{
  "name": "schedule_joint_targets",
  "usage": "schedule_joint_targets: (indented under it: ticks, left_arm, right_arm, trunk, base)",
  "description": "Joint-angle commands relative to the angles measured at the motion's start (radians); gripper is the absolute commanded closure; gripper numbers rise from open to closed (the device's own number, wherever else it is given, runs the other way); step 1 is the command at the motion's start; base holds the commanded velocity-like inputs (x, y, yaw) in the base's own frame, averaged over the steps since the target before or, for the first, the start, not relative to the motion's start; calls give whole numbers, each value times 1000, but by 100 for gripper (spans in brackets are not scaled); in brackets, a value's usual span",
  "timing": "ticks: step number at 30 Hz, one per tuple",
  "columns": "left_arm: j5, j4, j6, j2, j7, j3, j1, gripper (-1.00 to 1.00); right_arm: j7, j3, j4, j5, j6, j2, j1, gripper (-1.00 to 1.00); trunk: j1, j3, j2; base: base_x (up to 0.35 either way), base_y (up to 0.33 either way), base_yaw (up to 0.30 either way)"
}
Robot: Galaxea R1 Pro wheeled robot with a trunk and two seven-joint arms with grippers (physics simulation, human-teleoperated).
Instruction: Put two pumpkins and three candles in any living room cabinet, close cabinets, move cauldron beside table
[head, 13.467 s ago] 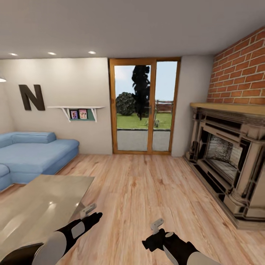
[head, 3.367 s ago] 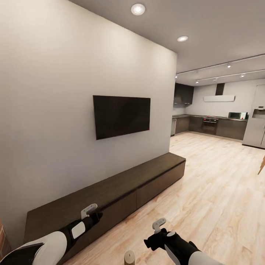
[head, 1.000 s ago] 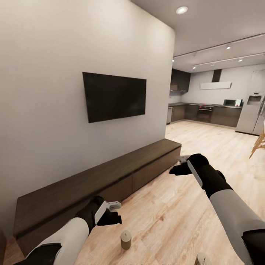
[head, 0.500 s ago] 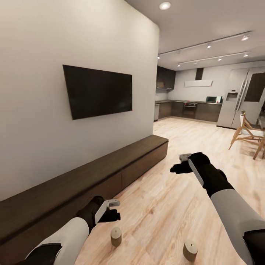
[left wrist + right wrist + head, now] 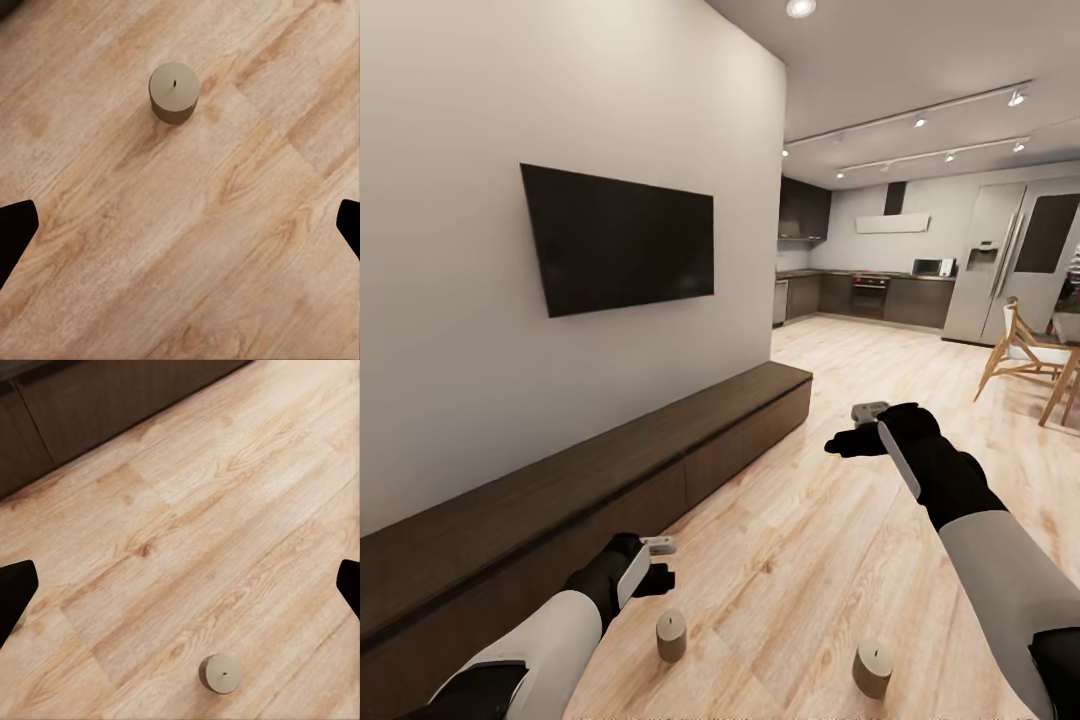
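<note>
Wooden floor (image 5: 800,560) beside the closed cabinet (image 5: 610,480), bearing two upright candles (image 5: 671,635) (image 5: 871,668); left tool (image 5: 658,560) and right tool (image 5: 857,425) both released, empty.

We see a black wall-mounted television (image 5: 620,238) on the pale wall (image 5: 450,300). Light wood flooring (image 5: 810,560) runs to a kitchen with dark cupboards (image 5: 900,300), a microwave (image 5: 932,267) and a grey refrigerator (image 5: 985,275). A wooden chair (image 5: 1015,355) stands at right.
</note>
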Motion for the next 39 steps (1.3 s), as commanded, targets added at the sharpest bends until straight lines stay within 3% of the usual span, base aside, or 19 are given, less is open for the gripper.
schedule_joint_targets:
  ticks: [1,28,39]
  left_arm:
    - [5,-2,3,-1,8,8,0,-100]
    - [5,-2,4,-1,17,4,0,-100]
    - [6,-2,8,-1,14,4,0,-100]
  right_arm:
    - [-4,3,-2,-7,4,-2,-1,-100]
    - [-3,8,-5,-5,4,-4,-2,-100]
    - [-1,9,-50,-6,4,-40,-2,-100]
  trunk:
    - [4,-4,-8]
    - [107,-89,-197]
    - [150,-123,-274]
  base:
    - [0,0,0]
    - [0,0,0]
    - [0,0,0]
